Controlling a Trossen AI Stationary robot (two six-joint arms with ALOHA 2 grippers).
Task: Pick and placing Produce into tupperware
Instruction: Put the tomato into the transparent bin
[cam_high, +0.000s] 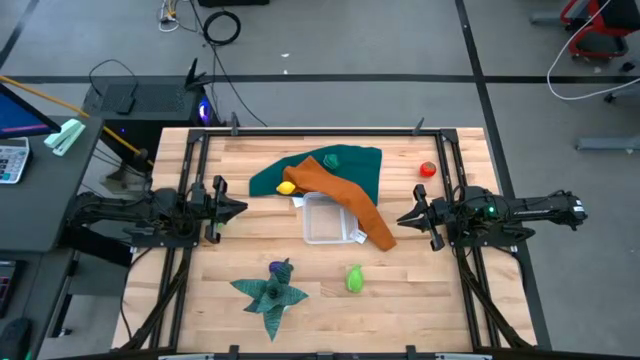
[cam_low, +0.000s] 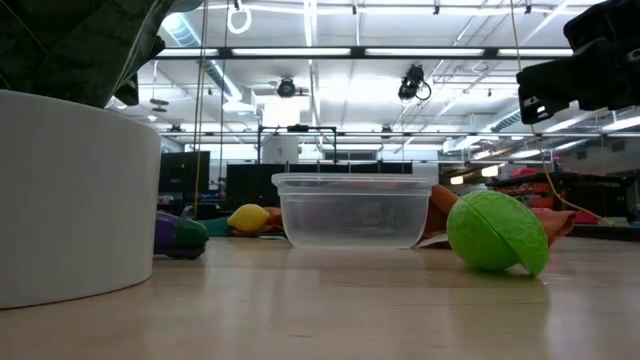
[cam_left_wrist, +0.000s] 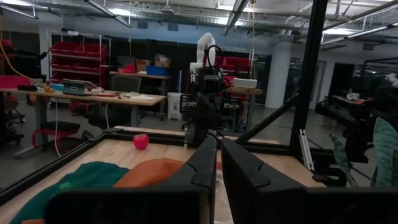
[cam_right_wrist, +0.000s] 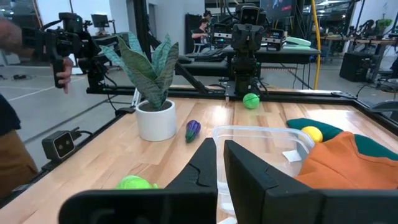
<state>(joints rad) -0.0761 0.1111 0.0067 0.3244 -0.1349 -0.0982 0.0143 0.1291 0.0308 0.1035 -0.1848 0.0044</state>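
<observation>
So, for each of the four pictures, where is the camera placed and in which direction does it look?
High view: above, looking straight down; both arms, left gripper, right gripper, shut.
Low view: at table height, facing the small clear rectangular plastic container; one arm's dark part at upper right.
Left wrist view: on the left arm, facing the right arm across the table; own fingers.
Right wrist view: opposite direction; own fingers.
Low and right wrist views share the container and light green toy fruit.
</observation>
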